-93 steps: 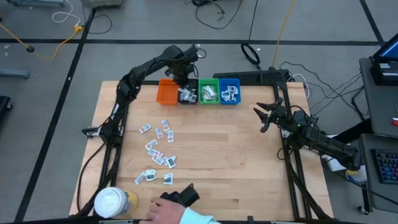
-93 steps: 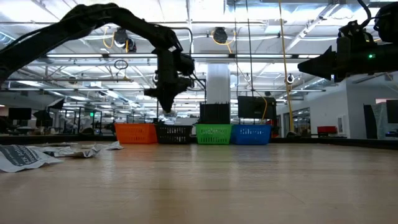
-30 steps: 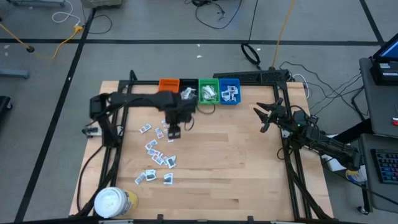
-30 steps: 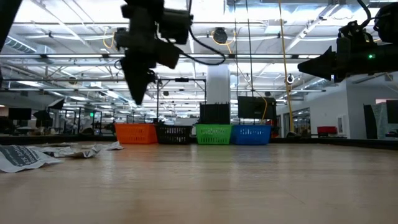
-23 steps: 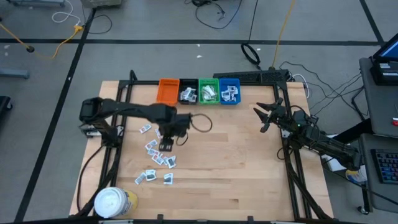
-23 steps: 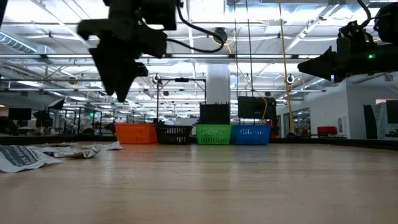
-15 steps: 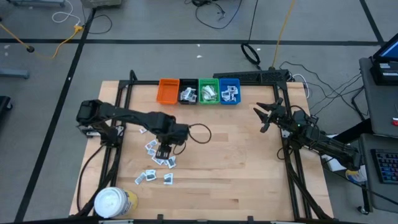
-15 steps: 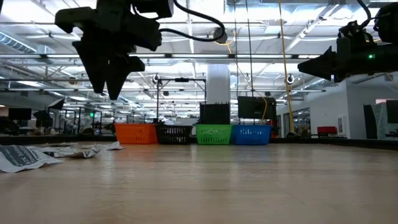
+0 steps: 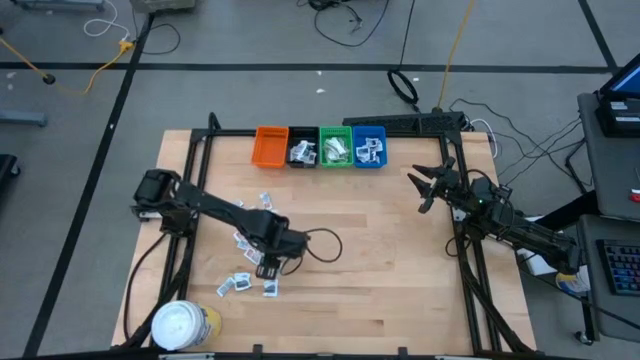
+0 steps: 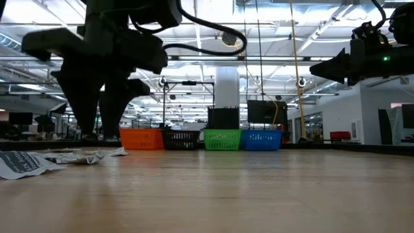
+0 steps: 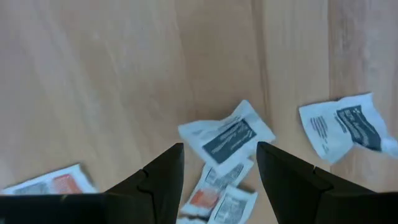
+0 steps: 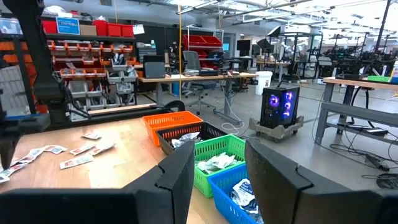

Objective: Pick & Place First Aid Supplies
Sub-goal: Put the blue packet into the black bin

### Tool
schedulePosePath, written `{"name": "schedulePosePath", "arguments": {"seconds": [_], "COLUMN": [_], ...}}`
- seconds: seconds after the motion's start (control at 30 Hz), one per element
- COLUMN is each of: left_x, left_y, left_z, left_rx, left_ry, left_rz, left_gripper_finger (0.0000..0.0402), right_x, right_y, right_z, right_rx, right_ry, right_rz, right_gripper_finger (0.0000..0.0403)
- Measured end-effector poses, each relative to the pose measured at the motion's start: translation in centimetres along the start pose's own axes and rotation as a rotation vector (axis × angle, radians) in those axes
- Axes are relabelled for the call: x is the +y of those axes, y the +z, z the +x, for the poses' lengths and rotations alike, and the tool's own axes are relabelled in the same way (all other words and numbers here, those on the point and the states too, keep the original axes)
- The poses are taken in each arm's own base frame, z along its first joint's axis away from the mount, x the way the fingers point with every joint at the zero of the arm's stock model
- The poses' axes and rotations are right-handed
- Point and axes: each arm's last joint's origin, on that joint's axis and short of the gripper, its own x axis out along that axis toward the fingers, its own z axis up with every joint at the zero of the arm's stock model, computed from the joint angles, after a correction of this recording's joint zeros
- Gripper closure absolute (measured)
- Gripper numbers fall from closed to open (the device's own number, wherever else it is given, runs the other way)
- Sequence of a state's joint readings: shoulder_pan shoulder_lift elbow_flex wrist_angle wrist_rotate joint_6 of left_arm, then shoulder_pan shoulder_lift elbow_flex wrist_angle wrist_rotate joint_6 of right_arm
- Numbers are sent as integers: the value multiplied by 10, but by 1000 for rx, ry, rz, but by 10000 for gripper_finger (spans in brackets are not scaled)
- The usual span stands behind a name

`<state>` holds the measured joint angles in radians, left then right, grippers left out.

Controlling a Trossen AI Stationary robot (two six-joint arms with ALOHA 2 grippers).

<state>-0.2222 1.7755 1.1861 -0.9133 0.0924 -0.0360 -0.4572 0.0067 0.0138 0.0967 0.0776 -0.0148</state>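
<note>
- The small white first aid packets (image 9: 247, 262) lie scattered on the left part of the wooden table (image 9: 400, 250).
- The left gripper (image 9: 266, 267) hangs above these packets, fingers apart, holding nothing.
- The right gripper (image 9: 422, 189) waits at the right edge, fingers apart, empty.

There were four bins in a row: one orange bin (image 9: 269, 147), one black bin (image 9: 302, 151), one green bin (image 9: 335, 148) and one blue bin (image 9: 369, 147). There was one round tub (image 9: 183, 325) with a white lid. There were two robot arms on the table (image 9: 390, 250). Little packets (image 9: 243, 283) lay loose on the wood, about ten that could be seen. More packets sat in three of the bins, too many and too small to count.
</note>
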Motion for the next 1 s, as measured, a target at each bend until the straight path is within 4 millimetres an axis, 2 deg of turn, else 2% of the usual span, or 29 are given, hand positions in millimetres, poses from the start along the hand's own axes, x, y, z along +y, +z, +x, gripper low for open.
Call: {"name": "schedulePosePath", "arguments": {"seconds": [0.17, 0.43, 0.57, 0.83, 1.0], "left_x": [-4, -12, -14, -12, -6], "left_y": [2, 8, 7, 4, 1], "left_z": [19, 36, 39, 42, 28], "left_rx": [25, 2, -22, -19, -46], "left_ry": [53, 65, 59, -11, -73], "left_rz": [11, 127, 157, 142, 95], "left_gripper_finger": [194, 200, 244, 383, 381], "right_x": [0, 0, 0, 0, 0], "right_y": [0, 0, 0, 0, 0], "right_z": [0, 0, 0, 0, 0], "right_rx": [0, 0, 0, 0, 0], "right_ry": [0, 0, 0, -1, -1], "right_rz": [0, 0, 0, 0, 0], "right_gripper_finger": [264, 264, 264, 264, 264]}}
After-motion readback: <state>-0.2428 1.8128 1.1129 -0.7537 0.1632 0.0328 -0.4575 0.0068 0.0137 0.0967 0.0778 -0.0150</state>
